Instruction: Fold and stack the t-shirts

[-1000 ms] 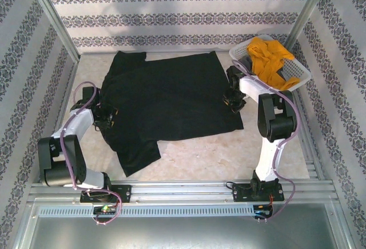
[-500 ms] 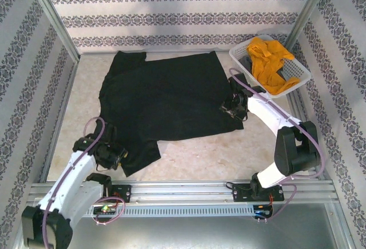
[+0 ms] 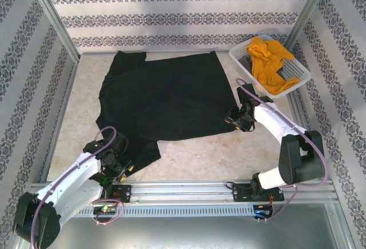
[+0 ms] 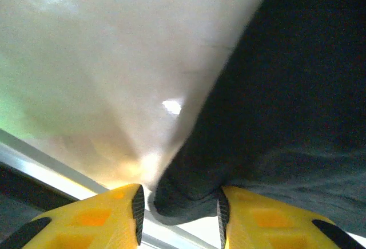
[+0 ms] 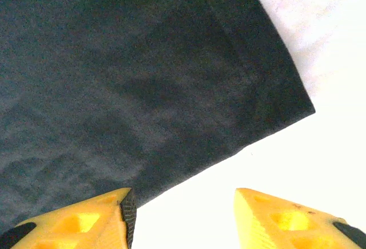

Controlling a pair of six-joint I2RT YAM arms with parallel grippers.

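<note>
Movement is seen in both arms since half a second ago: the left claw [image 3: 126, 170] has been drawn toward the bench's [image 3: 200, 154] near edge, and the right claw [image 3: 239, 120] has been shifted to the near right corner of the black t-shirt [image 3: 166, 94]. A bunched fold of the black t-shirt lies between the open left pads [image 4: 138, 206]. The right claw is spread wide and empty above the hem. The mustard t-shirt [image 3: 267, 60] is heaped in the basket [image 3: 300, 80].

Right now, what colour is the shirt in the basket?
Mustard yellow. The top external view shows the shirt best, bunched in the white basket.
</note>
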